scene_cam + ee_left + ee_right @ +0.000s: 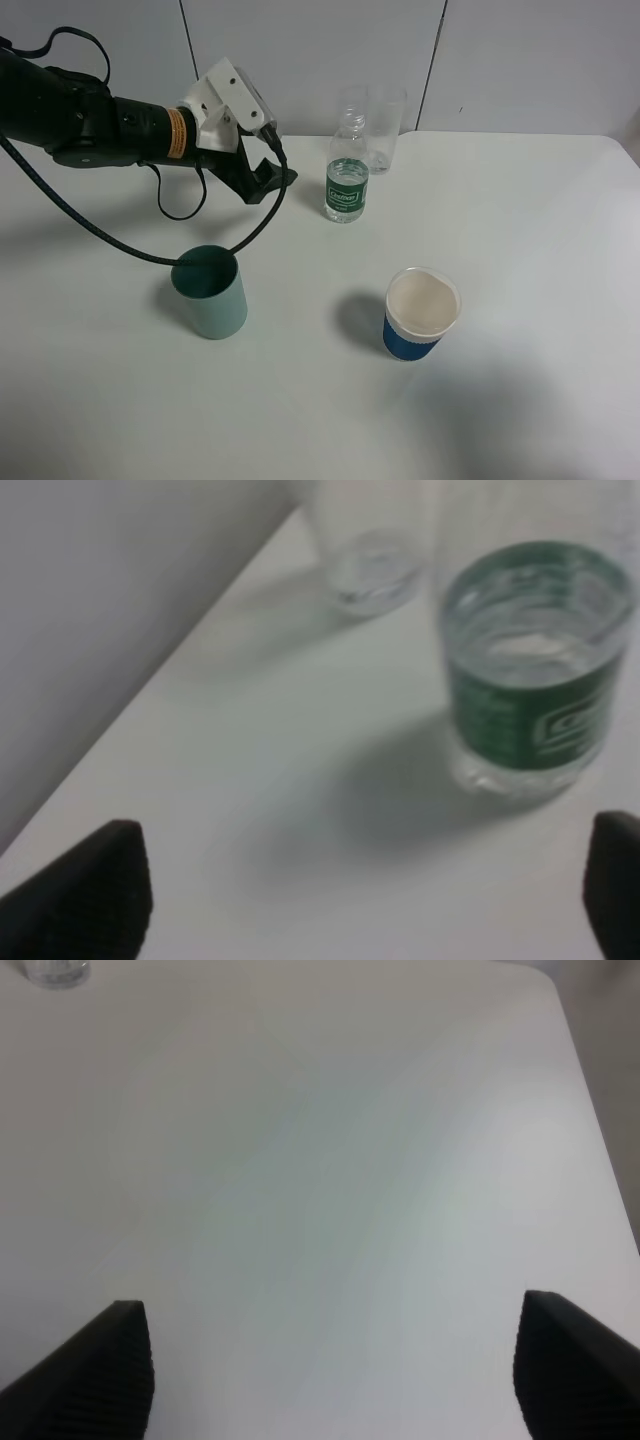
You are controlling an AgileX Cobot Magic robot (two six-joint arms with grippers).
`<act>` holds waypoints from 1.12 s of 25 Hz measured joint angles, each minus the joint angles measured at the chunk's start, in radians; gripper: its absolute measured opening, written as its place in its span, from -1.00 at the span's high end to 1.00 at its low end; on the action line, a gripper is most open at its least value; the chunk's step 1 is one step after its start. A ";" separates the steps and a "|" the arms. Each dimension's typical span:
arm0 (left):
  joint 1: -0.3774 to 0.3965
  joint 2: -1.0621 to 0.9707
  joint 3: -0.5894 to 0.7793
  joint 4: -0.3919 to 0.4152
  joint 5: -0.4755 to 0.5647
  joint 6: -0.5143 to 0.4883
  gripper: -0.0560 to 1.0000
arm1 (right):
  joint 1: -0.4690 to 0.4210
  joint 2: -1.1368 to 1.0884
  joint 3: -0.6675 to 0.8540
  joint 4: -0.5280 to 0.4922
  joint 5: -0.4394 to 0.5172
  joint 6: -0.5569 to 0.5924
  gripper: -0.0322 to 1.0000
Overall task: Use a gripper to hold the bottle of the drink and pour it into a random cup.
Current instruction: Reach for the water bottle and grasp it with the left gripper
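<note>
One bottle [347, 180] upright; left jaws spread near it, not touching.

White table [530, 220], four things on it: the bottle [347, 185] upright near the back edge, a clear glass [386, 130] just behind it. Nearer the camera, a pale teal cup [210, 292] on the left and the blue cup [420, 315] on the right, well apart.

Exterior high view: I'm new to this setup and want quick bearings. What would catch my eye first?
The left end effector hangs open above the table at back left, just short of the uncapped green-labelled bottle standing at back centre. Nearer the front stand two upright cups, well apart: a pale teal cup at left and a blue paper cup at right.
</note>
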 joint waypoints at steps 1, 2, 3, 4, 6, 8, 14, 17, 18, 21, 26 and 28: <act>0.000 0.016 -0.012 0.031 -0.017 -0.003 -0.72 | 0.000 0.000 0.000 0.000 0.000 0.000 -0.50; 0.000 0.032 -0.027 0.058 -0.034 -0.004 -0.72 | 0.000 0.000 0.000 0.000 0.000 0.000 -0.50; 0.000 0.046 -0.037 0.076 -0.043 -0.007 -0.72 | 0.000 0.000 0.000 0.000 0.000 0.000 -0.50; 0.000 0.062 -0.047 0.091 -0.051 -0.007 -0.72 | 0.000 0.000 0.000 0.000 0.000 0.000 -0.50; 0.000 0.085 -0.069 0.104 -0.061 -0.007 -0.72 | 0.000 0.000 0.000 0.000 0.000 0.000 -0.50; 0.000 0.106 -0.090 0.108 -0.070 -0.010 -0.72 | 0.000 0.000 0.000 0.000 0.000 0.000 -0.50; 0.010 0.174 -0.176 0.154 -0.104 -0.010 -0.72 | 0.000 0.000 0.000 0.000 0.000 0.000 -0.50; 0.010 0.204 -0.212 0.194 -0.109 -0.010 -0.72 | 0.000 0.000 0.000 0.000 0.000 0.000 -0.50; 0.010 0.214 -0.223 0.203 -0.111 -0.011 -0.72 | 0.000 0.000 0.000 0.000 0.000 0.000 -0.50; 0.010 0.240 -0.243 0.226 -0.114 -0.011 -0.72 | 0.000 0.000 0.000 0.000 0.000 0.000 -0.50; 0.010 0.255 -0.248 0.243 -0.118 -0.011 -0.72 | 0.000 0.000 0.000 0.000 0.000 0.000 -0.50; 0.007 0.255 -0.248 0.243 -0.128 -0.011 -0.72 | 0.000 0.000 0.000 0.000 0.000 0.000 -0.50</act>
